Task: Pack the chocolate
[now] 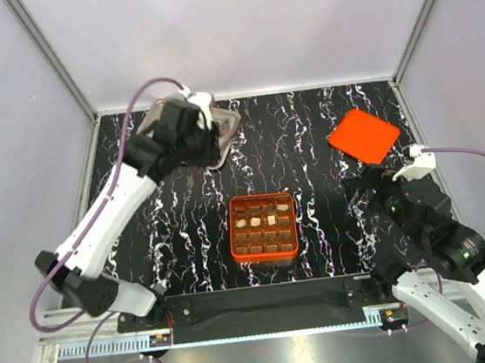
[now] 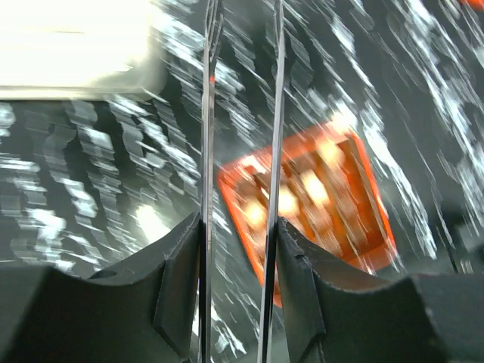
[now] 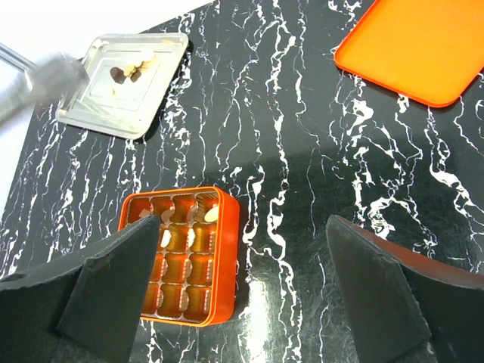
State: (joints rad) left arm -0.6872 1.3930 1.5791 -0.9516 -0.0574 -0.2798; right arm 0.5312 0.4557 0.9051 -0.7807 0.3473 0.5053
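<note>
Hovering over tray [image 1: 229, 123], left end effector [image 2: 240, 106] narrowly parted, gripping nothing; right end effector [image 3: 242, 249] wide, empty.

Left claw [image 2: 240, 113] reaches far back, fingers narrowly parted (view blurred); right claw [image 3: 242, 249] gapes wide.

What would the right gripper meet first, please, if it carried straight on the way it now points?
Probably not the orange box: in the wrist view it lies left of centre, and the open right gripper points too flat and high to meet it. Depth is unclear, so bare table could come first.
</note>
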